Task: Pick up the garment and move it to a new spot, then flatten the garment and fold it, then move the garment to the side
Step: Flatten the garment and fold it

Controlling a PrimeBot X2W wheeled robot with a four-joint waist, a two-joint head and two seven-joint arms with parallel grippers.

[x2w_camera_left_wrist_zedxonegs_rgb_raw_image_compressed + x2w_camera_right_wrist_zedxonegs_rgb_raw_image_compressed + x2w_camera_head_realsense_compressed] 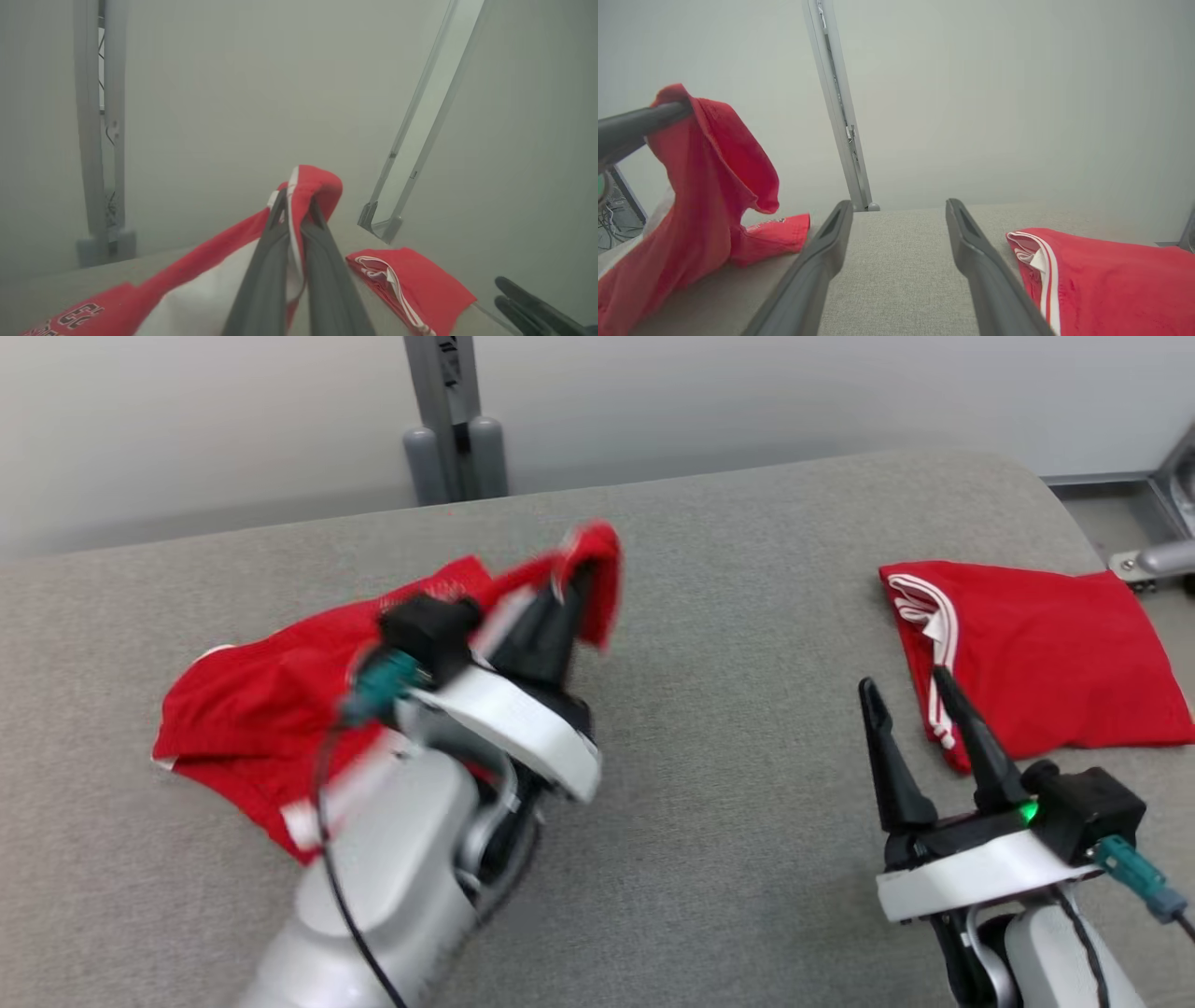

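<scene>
A red garment (252,709) with white trim lies crumpled on the left of the grey padded table (728,569). My left gripper (574,574) is shut on one edge of it and holds that edge lifted above the table. In the left wrist view the two dark fingers (271,261) pinch a red fold with a white stripe (322,186). The right wrist view has the lifted cloth (714,186) hanging from a left finger (644,121). My right gripper (910,686) stands open over the table's right part, with nothing between its fingers (831,242).
A second red garment (1036,653), folded, with white stripes, lies at the table's right end, just beyond my right fingertips; it also shows as a folded red piece (1111,275) (416,284). A grey post (455,420) stands behind the table. Metal frame parts (1158,560) sit at the far right.
</scene>
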